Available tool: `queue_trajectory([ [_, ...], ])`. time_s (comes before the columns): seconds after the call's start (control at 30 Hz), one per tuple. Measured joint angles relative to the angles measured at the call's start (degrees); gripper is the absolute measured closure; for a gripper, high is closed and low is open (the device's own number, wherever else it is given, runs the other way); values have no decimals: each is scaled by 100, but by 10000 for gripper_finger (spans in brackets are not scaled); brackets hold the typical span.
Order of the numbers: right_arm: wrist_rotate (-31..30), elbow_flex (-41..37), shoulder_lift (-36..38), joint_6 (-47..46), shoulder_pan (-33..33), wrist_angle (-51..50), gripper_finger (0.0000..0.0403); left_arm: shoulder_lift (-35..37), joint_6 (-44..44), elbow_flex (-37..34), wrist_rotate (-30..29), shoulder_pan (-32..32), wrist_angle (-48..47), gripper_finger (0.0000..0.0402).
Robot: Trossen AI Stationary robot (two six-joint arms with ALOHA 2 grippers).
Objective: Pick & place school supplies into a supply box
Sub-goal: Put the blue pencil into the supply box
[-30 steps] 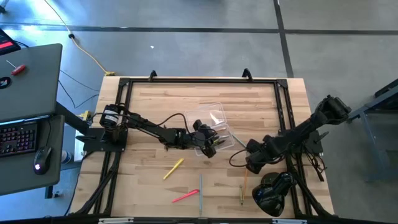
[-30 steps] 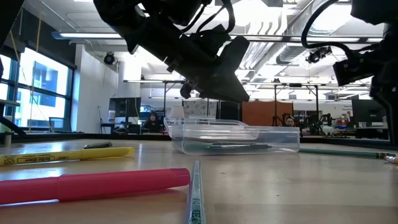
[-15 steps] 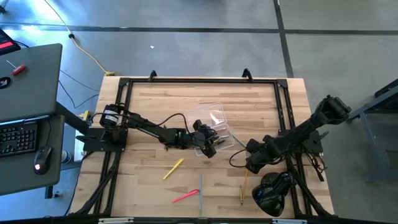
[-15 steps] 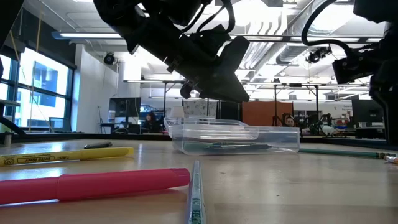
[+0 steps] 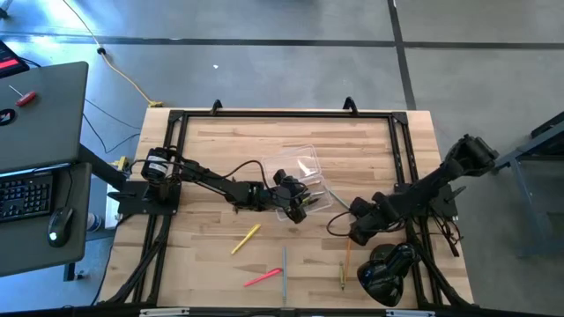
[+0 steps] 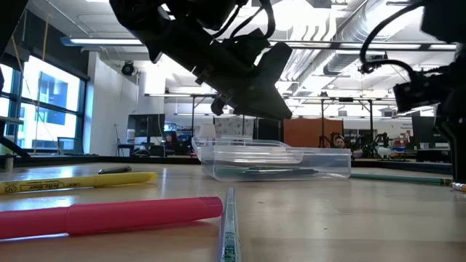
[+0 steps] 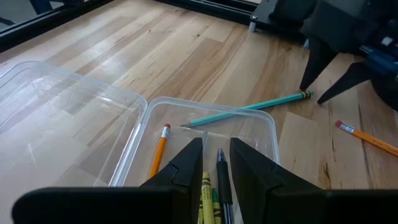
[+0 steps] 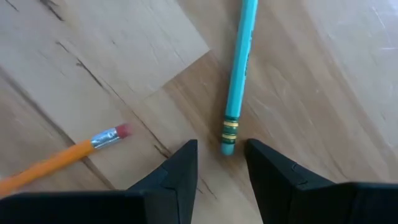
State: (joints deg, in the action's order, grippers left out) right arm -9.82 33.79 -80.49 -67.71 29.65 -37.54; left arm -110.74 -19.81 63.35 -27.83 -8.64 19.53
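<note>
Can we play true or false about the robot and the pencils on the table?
1. The see-through supply box already has an orange pencil in it. True.
2. The pink pen is inside the box. False: it lies on the table's wood, at the near edge.
3. The right pincer is open, with the end of the light blue pencil just in front of its gap. True.
4. The right pincer is holding the yellow pen. False: the yellow pen lies alone on the table.
5. The left pincer is above the box. True.
</note>
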Motion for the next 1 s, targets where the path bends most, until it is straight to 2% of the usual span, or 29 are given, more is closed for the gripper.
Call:
queue_trajectory([
  [0.3,-219,-314,9,-58,4,222,292,0,0,0,0,-1,-2,289],
  [0.4,-272,-326,7,88,7,234,314,-2,2,0,-2,-1,-4,289],
  [0.63,-329,-336,26,219,7,186,395,-2,1,0,-1,-1,-4,289],
  [0.83,-390,-77,190,354,1,-163,394,-2,0,0,-2,0,-5,289],
  [1.0,-836,387,304,541,-6,-748,398,-2,1,0,1,0,-4,289],
])
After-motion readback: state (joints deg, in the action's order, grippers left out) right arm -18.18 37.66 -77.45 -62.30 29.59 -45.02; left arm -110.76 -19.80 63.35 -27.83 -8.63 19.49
